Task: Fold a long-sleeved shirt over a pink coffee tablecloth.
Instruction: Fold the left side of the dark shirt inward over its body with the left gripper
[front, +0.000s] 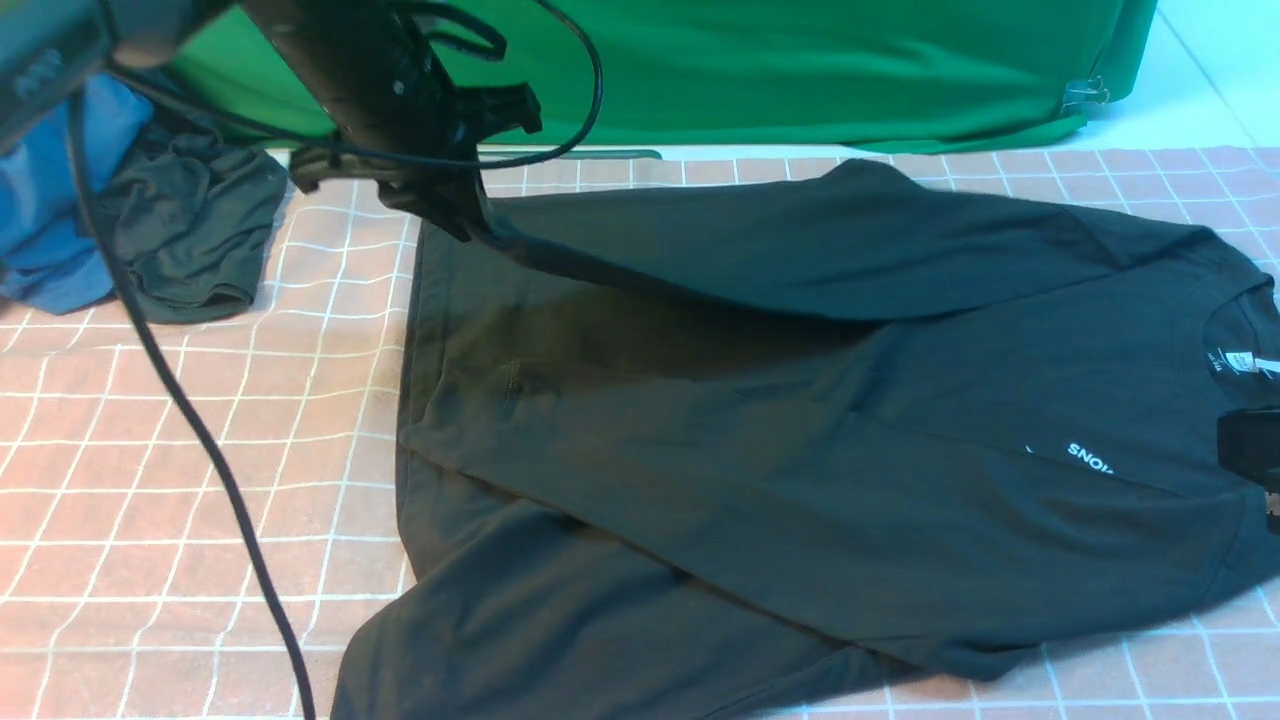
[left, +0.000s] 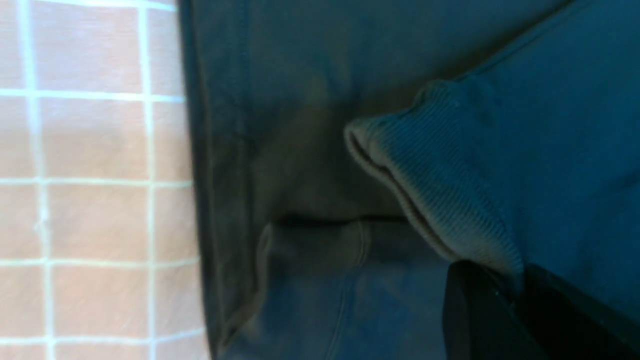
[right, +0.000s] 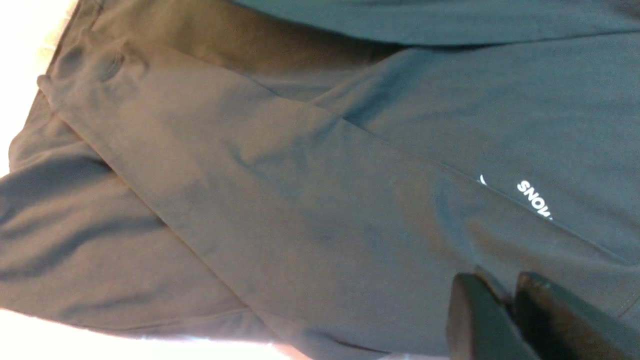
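**Item:** long-sleeved shirt (front: 800, 450), black, front side up. It lies on the pink coffee tablecloth (front: 150, 450), right of centre in the front view.

**Axis:** the long axis runs left to right across the table. The collar (front: 1240, 340) points to the robot's right and the hem (front: 410, 400) to its left.

**Sleeves:** the near sleeve is laid across the body and covers part of the white print (front: 1088, 458), where "SNO" can be read. The far sleeve is raised off the body and stretches from the far shoulder toward the far left.

**Left gripper** (front: 465, 225): closed on the ribbed cuff (left: 435, 185) of the raised sleeve, with the cuff pinched between its fingers (left: 480, 310).

**Right gripper** (right: 505, 310): at the collar end, jaws partly open above the shirt, with nothing between them.

**Surface:** salmon-pink cloth with a white grid. A black cable (front: 200, 430) trails across its left part.

**Surroundings:** a bright green cloth (front: 800, 70) hangs along the far edge. A dark grey-green garment (front: 190, 240) and a blue garment (front: 60, 200) lie bunched at the far left, apart from the shirt.
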